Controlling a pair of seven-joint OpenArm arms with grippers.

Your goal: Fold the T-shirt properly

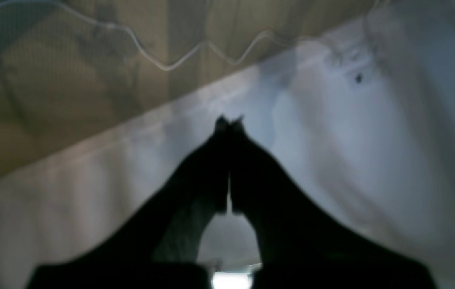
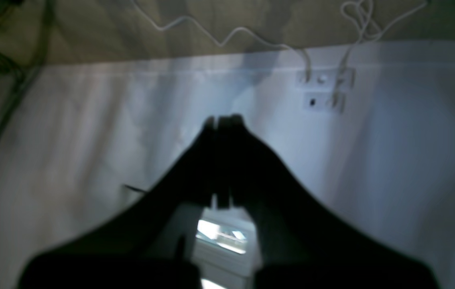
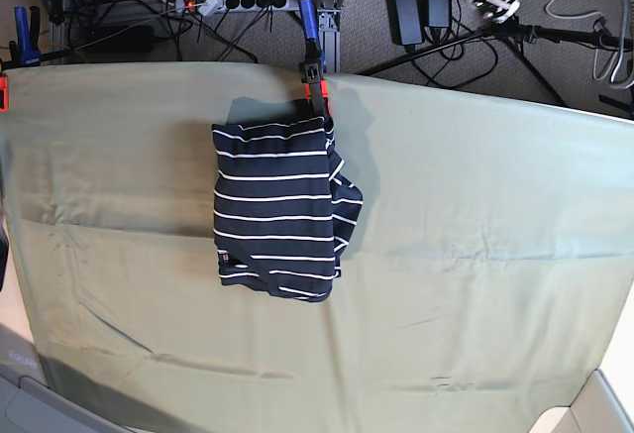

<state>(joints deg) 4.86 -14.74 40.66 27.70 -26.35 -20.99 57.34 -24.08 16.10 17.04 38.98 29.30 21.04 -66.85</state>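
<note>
T-shirt (image 3: 274,210), soft striped knit, lies folded rectangular on table cloth (image 3: 475,255).

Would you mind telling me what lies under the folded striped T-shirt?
The T-shirt rests on the olive-green table cloth. Whatever lies directly beneath its folded layers is covered.

No legible text in any view
The T-shirt (image 3: 275,209) bears a small pale tag near its lower left corner, too small to read
</note>
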